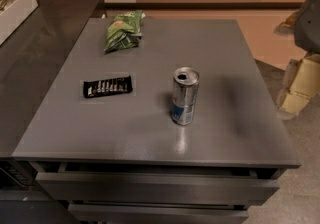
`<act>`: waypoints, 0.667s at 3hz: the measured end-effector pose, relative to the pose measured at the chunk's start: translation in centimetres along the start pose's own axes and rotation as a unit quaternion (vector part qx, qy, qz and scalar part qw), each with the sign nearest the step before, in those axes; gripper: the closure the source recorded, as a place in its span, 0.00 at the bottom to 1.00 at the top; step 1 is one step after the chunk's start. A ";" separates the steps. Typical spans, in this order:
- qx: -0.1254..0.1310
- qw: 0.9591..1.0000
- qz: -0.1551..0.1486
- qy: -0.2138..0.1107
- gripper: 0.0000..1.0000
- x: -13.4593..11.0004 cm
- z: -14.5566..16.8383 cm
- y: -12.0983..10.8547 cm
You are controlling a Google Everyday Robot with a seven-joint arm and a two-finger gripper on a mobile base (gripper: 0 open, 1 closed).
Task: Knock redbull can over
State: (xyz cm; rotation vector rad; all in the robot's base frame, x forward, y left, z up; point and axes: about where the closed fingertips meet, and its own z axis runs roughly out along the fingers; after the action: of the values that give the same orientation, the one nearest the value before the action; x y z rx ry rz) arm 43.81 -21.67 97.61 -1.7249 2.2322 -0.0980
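Silver-and-blue redbull can (185, 96) stands upright on the table (240, 118), snack bar (107, 87) left of it. It is likely light, stiff and slick, so push high on its wall. Gripper (300, 85) is well right of the can; it is open.

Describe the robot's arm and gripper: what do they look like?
Only part shows, at the right edge beside the table: the gripper is blocky, pale cream-yellow pieces, below a dark grey rounded arm section. Cables or markings cannot be made out.
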 end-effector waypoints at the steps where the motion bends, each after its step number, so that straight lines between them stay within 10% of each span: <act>1: 0.000 1.000 0.000 0.000 0.00 0.0 0.0 0.0; 2: 0.001 1.000 -0.003 -0.011 0.00 -0.5 -0.2 -0.1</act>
State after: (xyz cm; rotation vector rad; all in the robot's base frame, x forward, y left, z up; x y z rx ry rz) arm 43.99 -21.30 97.93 -1.7228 2.2109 -0.0835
